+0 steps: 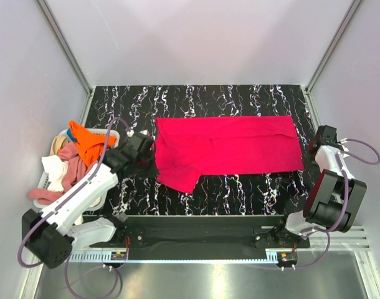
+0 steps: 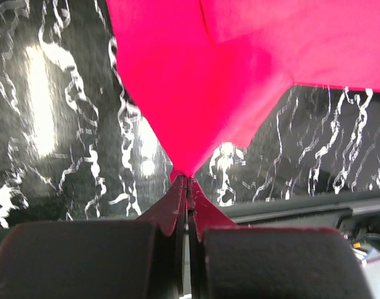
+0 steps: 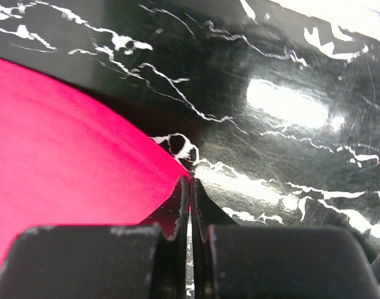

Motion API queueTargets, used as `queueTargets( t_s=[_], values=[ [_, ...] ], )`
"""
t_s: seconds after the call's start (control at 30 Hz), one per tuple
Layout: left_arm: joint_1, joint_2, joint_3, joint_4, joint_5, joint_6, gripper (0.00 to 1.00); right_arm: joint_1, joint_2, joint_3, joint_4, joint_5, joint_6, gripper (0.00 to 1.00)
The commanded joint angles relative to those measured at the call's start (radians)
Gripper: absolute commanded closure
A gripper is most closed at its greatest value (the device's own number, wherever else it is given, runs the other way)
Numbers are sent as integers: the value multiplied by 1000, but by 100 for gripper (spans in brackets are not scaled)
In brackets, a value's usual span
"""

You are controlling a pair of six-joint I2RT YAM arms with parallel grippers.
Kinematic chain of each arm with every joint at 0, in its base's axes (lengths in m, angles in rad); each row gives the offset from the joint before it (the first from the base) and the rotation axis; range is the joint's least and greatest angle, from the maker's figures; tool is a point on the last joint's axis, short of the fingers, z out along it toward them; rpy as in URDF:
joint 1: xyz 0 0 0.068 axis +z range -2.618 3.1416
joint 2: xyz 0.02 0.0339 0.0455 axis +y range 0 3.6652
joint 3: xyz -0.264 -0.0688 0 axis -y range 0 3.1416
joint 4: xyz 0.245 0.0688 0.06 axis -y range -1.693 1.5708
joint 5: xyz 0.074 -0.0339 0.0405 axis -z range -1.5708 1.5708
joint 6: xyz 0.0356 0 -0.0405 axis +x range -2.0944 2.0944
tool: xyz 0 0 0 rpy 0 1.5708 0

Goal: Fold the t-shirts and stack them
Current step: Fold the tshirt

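Note:
A bright pinkish-red t-shirt [image 1: 227,146] lies spread across the black marbled table [image 1: 240,99], with one flap hanging toward the near left. My left gripper [image 1: 146,151] is shut on the shirt's left end. In the left wrist view the red cloth [image 2: 227,75] narrows to a point pinched between the fingertips of that gripper [image 2: 189,179]. My right gripper [image 1: 310,154] sits at the shirt's right edge. In the right wrist view it [image 3: 190,180] is shut, with the corner of the red cloth [image 3: 65,168] caught between its tips.
A white basket [image 1: 112,134] stands on the table's left end. It holds more t-shirts: an orange one [image 1: 87,142], a dusty pink one [image 1: 68,167] and a white one [image 1: 53,167]. Grey walls enclose the table on three sides. The arm bases sit along the near rail [image 1: 196,227].

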Motion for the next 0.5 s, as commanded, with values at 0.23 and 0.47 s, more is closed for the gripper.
queueTargets(
  t_s=[0.23,0.47],
  values=[
    [196,308,310,19,38,159,100,12,132,186,-6,-95,-173,100],
    [298,539,540,31,179,225,100,42,270,358,-12,-159,-267,100]
  ],
)
